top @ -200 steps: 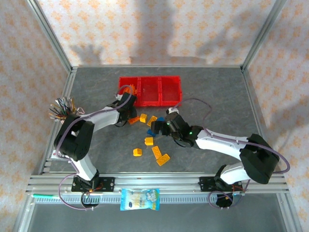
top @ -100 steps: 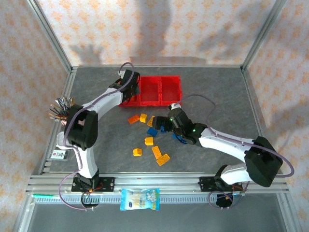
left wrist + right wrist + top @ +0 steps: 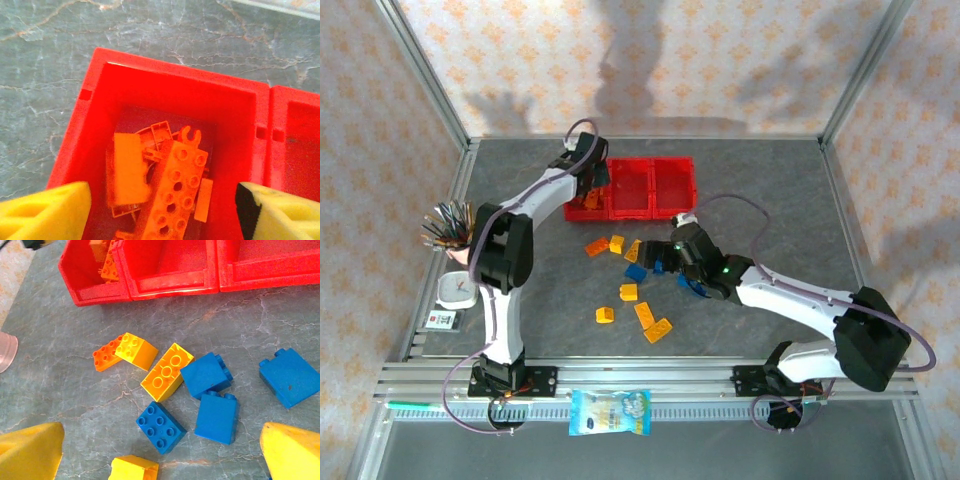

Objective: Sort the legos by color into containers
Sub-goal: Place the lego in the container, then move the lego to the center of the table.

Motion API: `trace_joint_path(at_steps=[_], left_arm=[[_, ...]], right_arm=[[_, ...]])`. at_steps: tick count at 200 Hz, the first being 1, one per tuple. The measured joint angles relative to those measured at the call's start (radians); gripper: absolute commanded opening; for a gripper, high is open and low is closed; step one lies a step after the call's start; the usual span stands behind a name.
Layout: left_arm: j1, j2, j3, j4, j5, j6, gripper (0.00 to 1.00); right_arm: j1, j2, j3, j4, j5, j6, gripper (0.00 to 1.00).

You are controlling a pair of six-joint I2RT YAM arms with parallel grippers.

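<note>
The containers (image 3: pixel 630 187) are three joined red bins at the back of the table. My left gripper (image 3: pixel 592 178) hangs open over the leftmost bin (image 3: pixel 175 85), which holds several orange legos: a long holed plate (image 3: pixel 177 195) and a blurred brick (image 3: pixel 130 172) lying apart from the fingers. My right gripper (image 3: pixel 665 255) is open well above the loose pile, facing a blue brick (image 3: pixel 160 427). Two more blue bricks (image 3: pixel 216 417) and a yellow brick (image 3: pixel 166 372) lie just beyond it. An orange brick (image 3: pixel 596 246) and yellow bricks (image 3: pixel 628 292) are scattered in front of the bins.
A pink cup of pens (image 3: pixel 448 222) stands at the left edge with a small white scale-like item (image 3: pixel 453 290) beside it. A blue-and-white snack packet (image 3: pixel 610 412) lies on the front rail. Metal frame posts border the table.
My left gripper has swung from the loose bricks up over the leftmost bin and opened, and an orange brick now lies in that bin. My right gripper has shifted only slightly.
</note>
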Motion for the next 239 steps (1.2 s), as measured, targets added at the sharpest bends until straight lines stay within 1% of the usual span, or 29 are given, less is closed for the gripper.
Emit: trace_joint_path(at_steps=[22,51,72,97,115,132,172,198,239], left_arm=[[0.000,-0.135,-0.142,0.010,0.015,0.000,0.83],[-0.006,-0.327,-0.361,0.056,0.070,0.000,0.83],[-0.041,-0.444,-0.532,0.085,0.113,0.003,0.84],[-0.095,-0.509,-0.670,0.106,0.146,0.008,0.86],[-0.112,-0.519,-0.731,0.131,0.170,0.011,0.86],[-0.111,-0.512,-0.754,0.150,0.183,0.014,0.86],[-0.125,-0.435,-0.754,0.201,0.187,0.060,0.91],[-0.134,-0.379,-0.743,0.219,0.186,0.092,0.92],[-0.134,-0.298,-0.673,0.272,0.187,0.136,0.92]], right_arm=[[0.000,0.000,0.024,-0.027,-0.010,-0.008,1.00],[0.012,0.000,0.037,-0.040,-0.018,-0.010,1.00],[0.039,0.000,0.037,-0.043,-0.030,-0.005,1.00],[0.076,0.018,0.036,-0.039,-0.045,0.013,1.00],[0.089,0.036,0.036,-0.039,-0.052,0.026,1.00],[0.089,0.041,0.031,-0.035,-0.056,0.038,1.00],[0.089,0.040,0.013,-0.031,-0.054,0.061,1.00],[0.089,0.040,0.007,-0.032,-0.048,0.070,1.00],[0.089,0.038,0.005,-0.031,-0.040,0.073,1.00]])
